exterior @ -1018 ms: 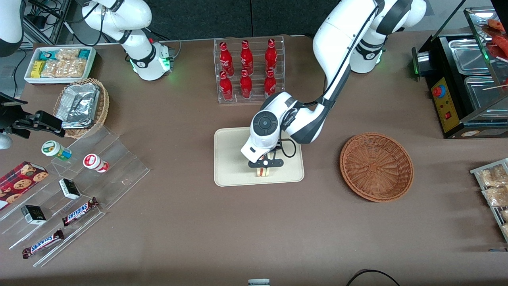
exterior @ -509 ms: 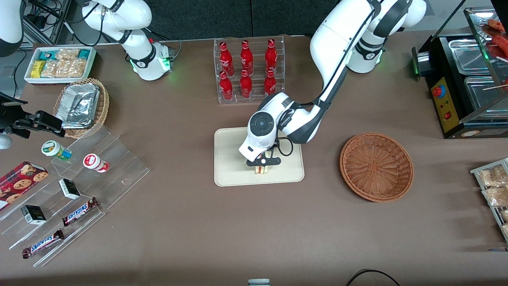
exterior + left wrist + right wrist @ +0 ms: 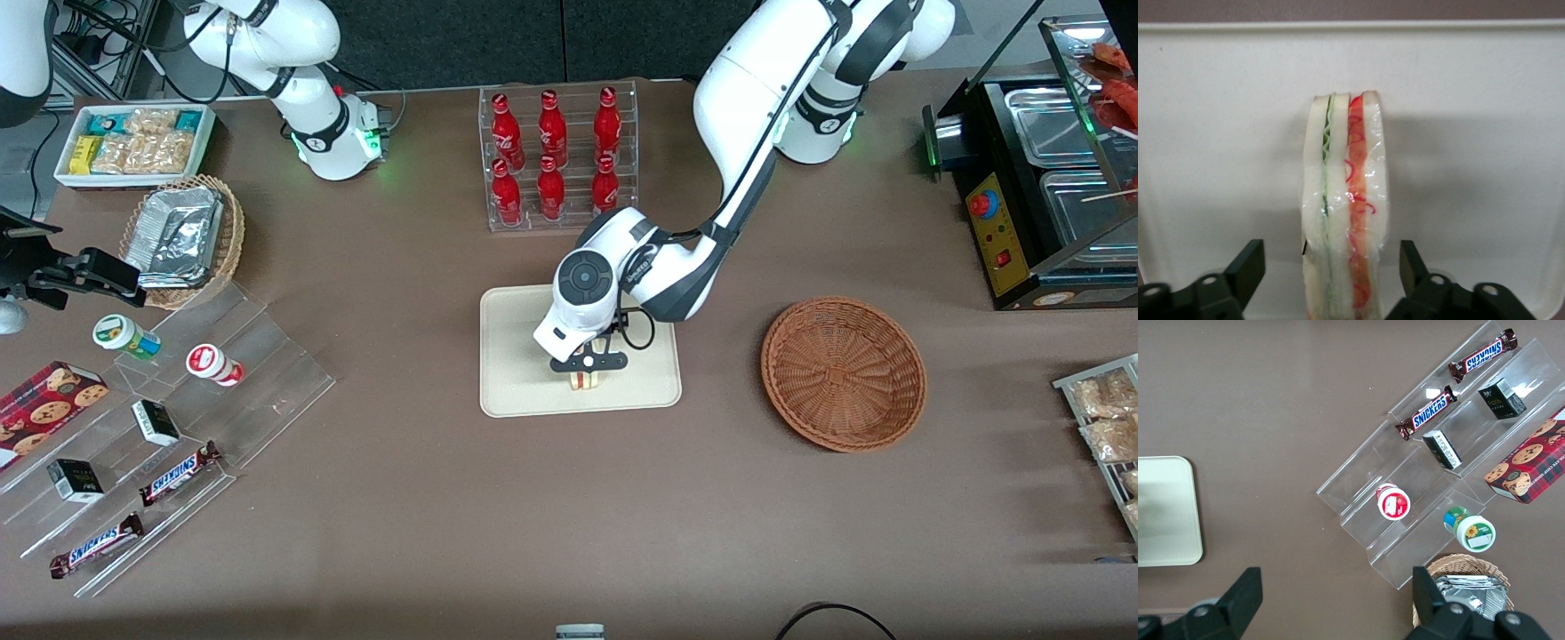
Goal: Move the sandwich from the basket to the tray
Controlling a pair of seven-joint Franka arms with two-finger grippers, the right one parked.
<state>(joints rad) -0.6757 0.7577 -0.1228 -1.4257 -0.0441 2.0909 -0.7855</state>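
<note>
**A:** Sandwich (image 3: 1346, 207) first, since it sits nearest the wrist camera. It stands on edge on the tray (image 3: 1218, 133), wrapped in clear film, with a green filling line and a red one along its cut edge. Your gripper (image 3: 1338, 280) straddles it, spread wide, with open gaps between each dark finger (image 3: 1248, 267) and the bread. You are holding nothing.

**B:** So the carry is finished?

**A:** I judge it nearly so. From the front, the sandwich (image 3: 584, 381) rests near the middle of the tray (image 3: 516, 356), just under the gripper (image 3: 587, 364). The basket (image 3: 843, 373) lies well apart from the tray, toward the working arm's end of the table, with nothing in it. What is left for you is to lift clear without tipping the wedge.

**B:** Anything you can't make out?

**A:** Yes. The wrist and forearm cover the middle of the tray from the front, so only a sliver of sandwich shows there. In the wrist view the sandwich's base is cut off, so you cannot confirm how squarely it sits. Farther from the front camera than the tray stands a rack of red bottles (image 3: 556, 156).
</note>
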